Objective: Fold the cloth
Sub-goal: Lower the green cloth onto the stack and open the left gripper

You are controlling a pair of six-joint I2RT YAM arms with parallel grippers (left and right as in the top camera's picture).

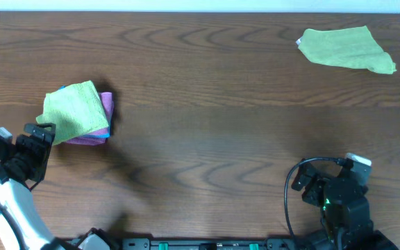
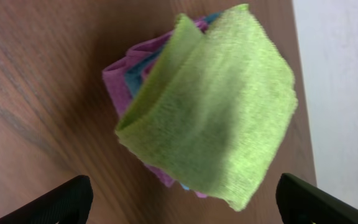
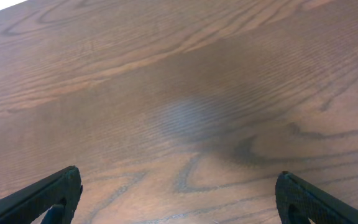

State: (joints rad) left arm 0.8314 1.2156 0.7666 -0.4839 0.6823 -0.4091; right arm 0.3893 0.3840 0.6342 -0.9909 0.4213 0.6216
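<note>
- Brown wood-grain table point(image 1: 207, 104) spreads under both our arms.
- Our left gripper point(image 2: 185, 198) has its fingers point(image 2: 67, 199) spread wide and holds nothing.
- We see the cloth point(image 2: 222, 112) just ahead of those fingers, folded into a thick square. Its near corner reaches down between the two tips, and we cannot tell whether it touches either.
- It lies on top of a pink cloth point(image 2: 117, 81) with teal edging, which sticks out past it towards the left-hand finger in the wrist view.
- Our right gripper point(image 3: 179, 190) is also wide open and empty, with bare wood between and ahead of its fingers.
- Another green cloth point(image 1: 346, 48), rumpled, lies well apart from both grippers, far ahead of the right fingers.
</note>
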